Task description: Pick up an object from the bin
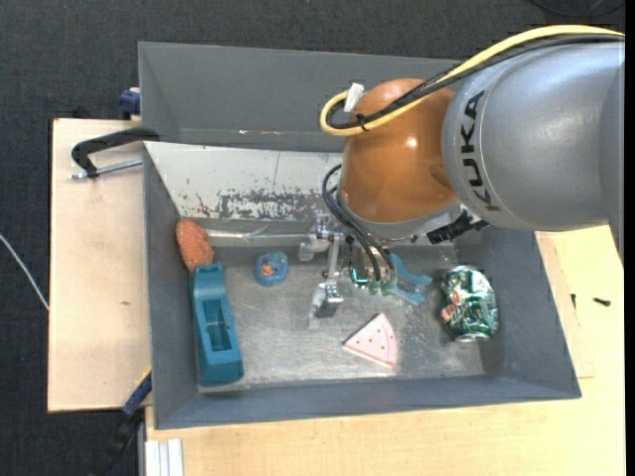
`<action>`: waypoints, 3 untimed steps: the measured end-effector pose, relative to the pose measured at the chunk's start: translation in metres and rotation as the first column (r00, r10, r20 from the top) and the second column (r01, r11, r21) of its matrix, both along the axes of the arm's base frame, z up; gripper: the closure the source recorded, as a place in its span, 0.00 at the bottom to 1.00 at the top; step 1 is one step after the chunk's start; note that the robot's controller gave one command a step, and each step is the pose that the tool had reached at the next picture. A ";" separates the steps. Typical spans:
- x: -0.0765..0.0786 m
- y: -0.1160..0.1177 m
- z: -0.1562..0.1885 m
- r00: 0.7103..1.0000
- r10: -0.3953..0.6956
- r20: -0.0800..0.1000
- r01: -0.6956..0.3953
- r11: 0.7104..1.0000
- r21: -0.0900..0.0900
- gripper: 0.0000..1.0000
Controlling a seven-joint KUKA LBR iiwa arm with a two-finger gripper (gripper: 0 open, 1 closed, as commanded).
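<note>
Claw (345, 288) open, fingers spread, nothing between them. Hangs low over a bare patch of the grey metal bin (298, 97), pointing about straight down.

Just below the claw in the view, apart from it: pink triangular wedge (374, 345), speckled like a watermelon slice, lying flat. One corner points up toward the claw. Sides close to equal, so hardly any long axis; lower edge slants down to the right.

Just right of the claw: thin teal bent piece (409, 283), long axis running away from the claw to the right and slightly down. Cannot tell whether touching the nearer finger or only beside it.

Further right of the claw, past the teal piece: crushed green can (468, 305).

Left of the claw, apart: small blue round toy (270, 268). Beyond it, well left: orange-brown oblong lump (193, 243), long axis near upright in the view. Left and below: long teal block (215, 325), long axis also up-and-down, against the bin's left wall.

Arm (556, 127) comes in from the upper right, thick grey link angled down-left. Rounded orange wrist cover (397, 157) sits directly above the claw, with a yellow cable (496, 53) looped across it.
</note>
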State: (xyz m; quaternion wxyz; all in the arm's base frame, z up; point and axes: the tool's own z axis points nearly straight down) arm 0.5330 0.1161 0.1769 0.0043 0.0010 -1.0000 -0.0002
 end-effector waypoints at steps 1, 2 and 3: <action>0.002 -0.001 0.005 1.000 -0.001 0.009 0.001 1.000 0.001 0.00; 0.011 -0.006 -0.004 0.983 0.184 0.013 -0.184 0.983 0.001 0.00; 0.025 -0.005 0.000 0.938 0.347 0.014 -0.347 0.938 0.000 0.00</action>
